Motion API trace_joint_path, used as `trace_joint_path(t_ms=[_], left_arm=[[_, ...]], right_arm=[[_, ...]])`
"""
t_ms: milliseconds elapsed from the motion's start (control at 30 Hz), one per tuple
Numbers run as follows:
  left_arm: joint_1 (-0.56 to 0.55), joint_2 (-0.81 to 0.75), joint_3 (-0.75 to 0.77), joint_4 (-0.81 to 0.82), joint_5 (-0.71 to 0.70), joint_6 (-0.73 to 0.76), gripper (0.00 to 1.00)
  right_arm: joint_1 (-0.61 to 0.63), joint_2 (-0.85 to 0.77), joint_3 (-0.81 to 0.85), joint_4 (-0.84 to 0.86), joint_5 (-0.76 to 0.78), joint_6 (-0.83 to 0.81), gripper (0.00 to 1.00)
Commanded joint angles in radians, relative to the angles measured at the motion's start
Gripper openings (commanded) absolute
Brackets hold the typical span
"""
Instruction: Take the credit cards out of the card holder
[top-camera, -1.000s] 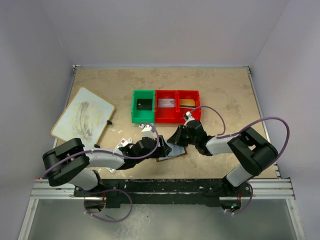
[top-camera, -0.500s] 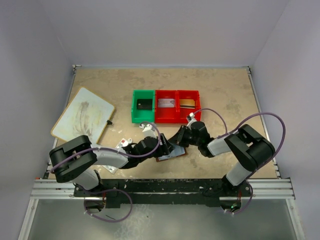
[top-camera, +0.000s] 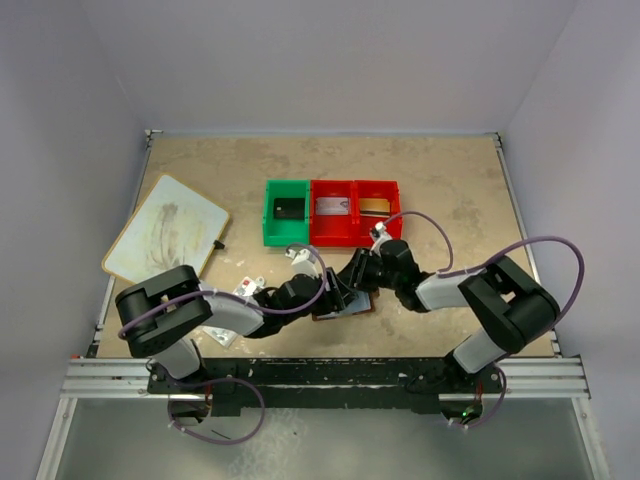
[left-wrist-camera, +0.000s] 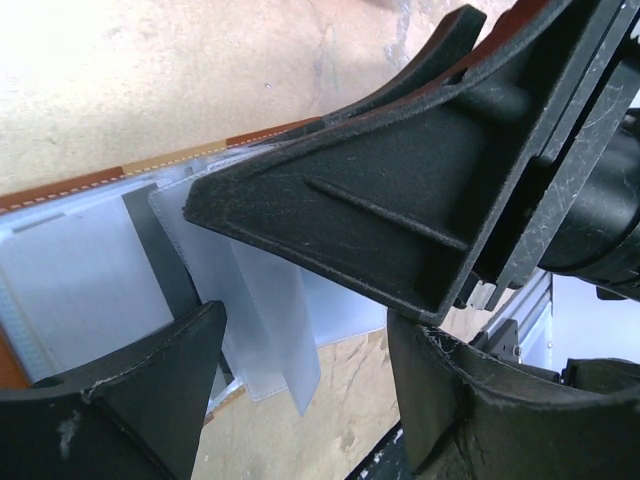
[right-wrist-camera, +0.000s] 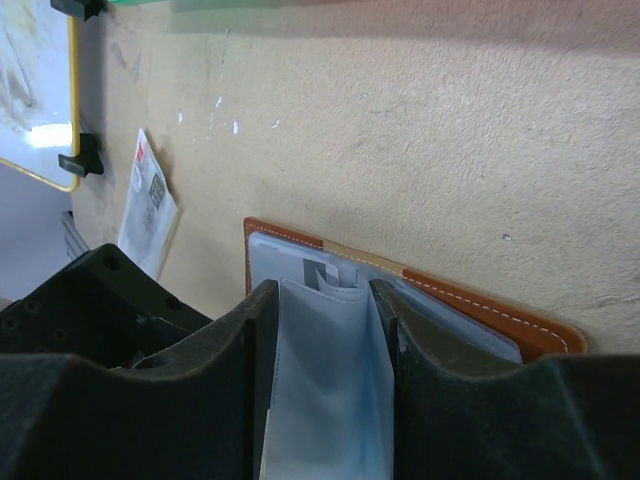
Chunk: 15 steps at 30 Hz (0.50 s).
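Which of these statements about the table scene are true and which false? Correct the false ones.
1. The card holder lies open on the table. True.
2. All three bins are red. False: one is a green bin, beside two red bins.
3. A clear pocket stands between the fingers of the right gripper. True.
4. The bins are empty. False: each holds a card.
5. The yellow-rimmed board lies right of the bins. False: the board lies left of them.
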Motion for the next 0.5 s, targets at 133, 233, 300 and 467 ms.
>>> trace_joint_path(t_ms=[133,233,300,467], left_arm=[[-0.005,0.062,0.021,0.082,0.045,0.011,0.65],[-0.005,0.063,0.031,0.087,0.051,0.025,0.65],[-0.005,0.059,0.037,0.080,0.049,0.035,0.65],[-0.005,0.040,0.054,0.040,0.044,0.062,0.65]], right_arm=[[0.000,-0.026,0.025,-0.295,0.137,-0.143,0.48],[0.004,-0.039,0.044,-0.352,0.168,-0.169,0.46],[0.009,-0.045,0.059,-0.384,0.185,-0.187,0.43],[0.013,-0.054,0.083,-0.428,0.217,-0.204,0.28]])
